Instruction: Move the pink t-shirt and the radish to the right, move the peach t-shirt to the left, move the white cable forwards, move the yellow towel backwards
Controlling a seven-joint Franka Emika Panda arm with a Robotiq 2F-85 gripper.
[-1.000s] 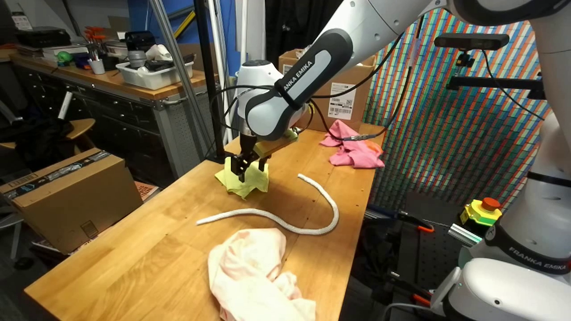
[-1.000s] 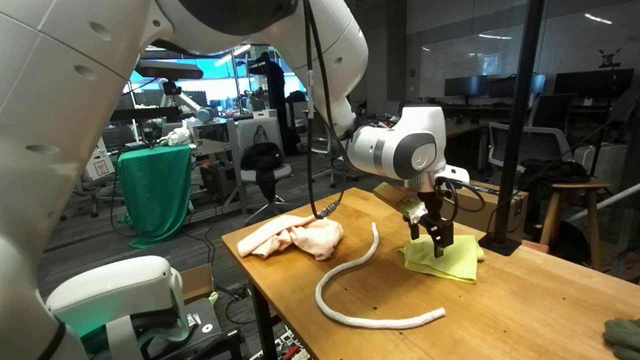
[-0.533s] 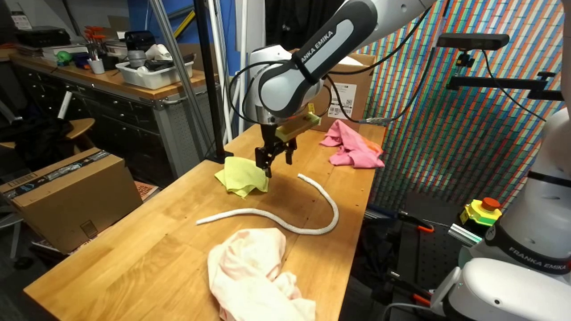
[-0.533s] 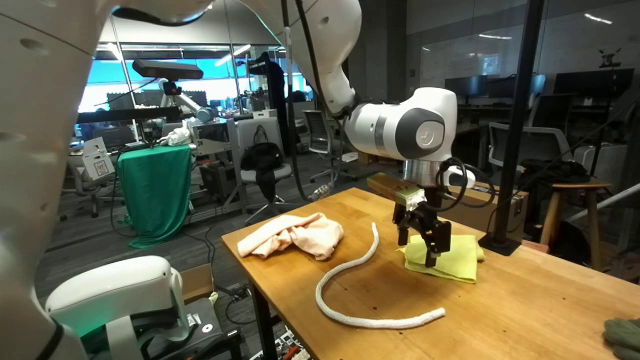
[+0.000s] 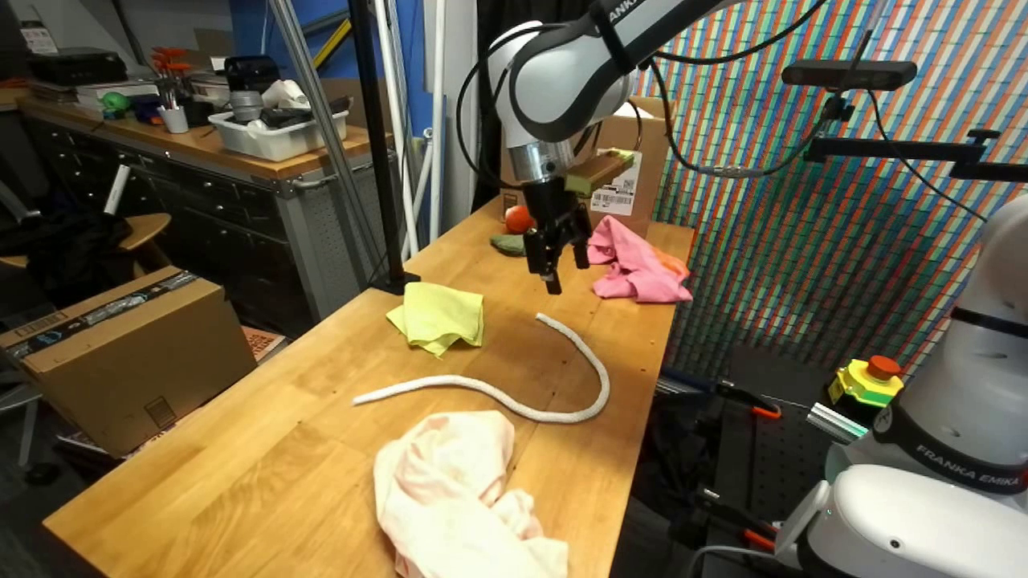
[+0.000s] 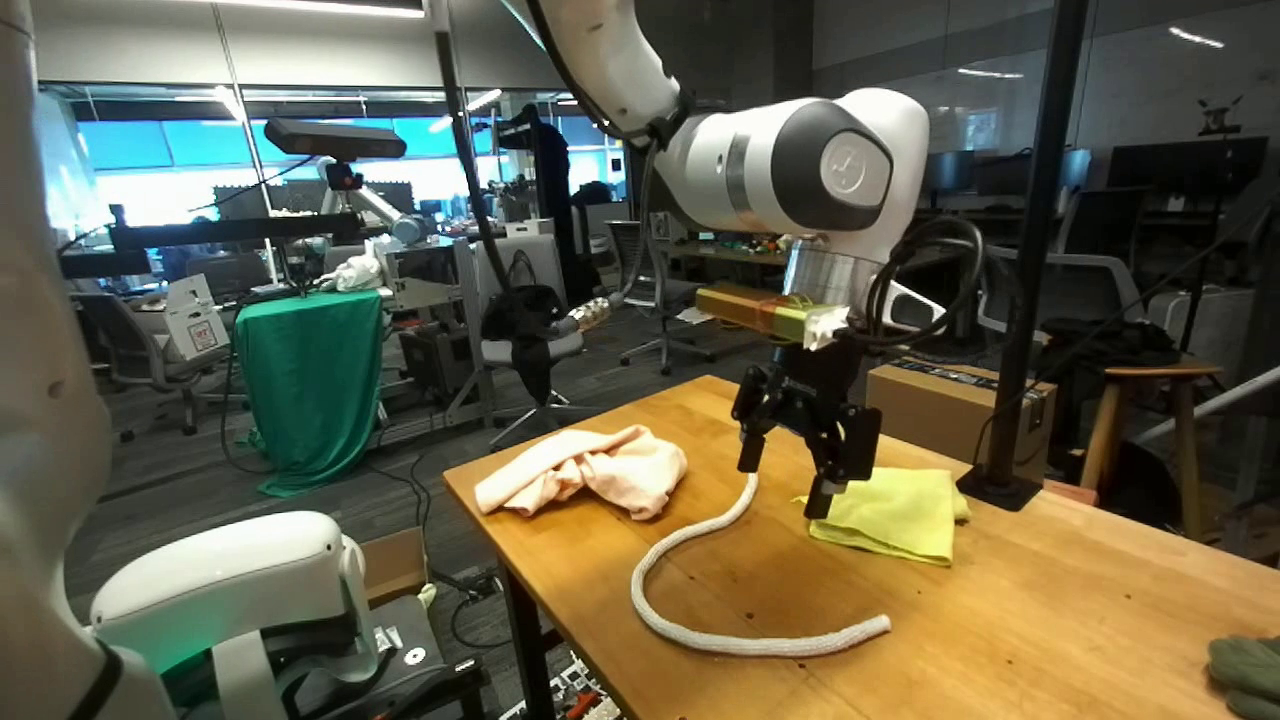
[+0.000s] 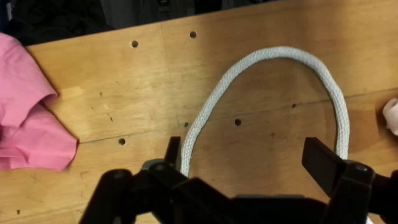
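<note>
Cable (image 7: 283,52), white and curved, lies on the worktop (image 5: 241,474) between the peach t-shirt (image 5: 450,482) and the yellow towel (image 5: 443,315), apart from the pink t-shirt (image 5: 634,269). My hand (image 6: 784,484) hangs above, spread wide.

White cable (image 7: 281,52), yellow towel (image 5: 442,315), pink t-shirt (image 5: 634,271) — peach t-shirt (image 5: 454,486), perhaps blotched.

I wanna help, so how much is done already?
Looks done: pink t-shirt and perhaps the radish on the right for the robot, peach t-shirt on the left. In hand: nothing; the open fingers hang empty. Perhaps remaining: the white cable, curving across the table. The yellow towel, near the edge opposite the robot, I can't judge.
</note>
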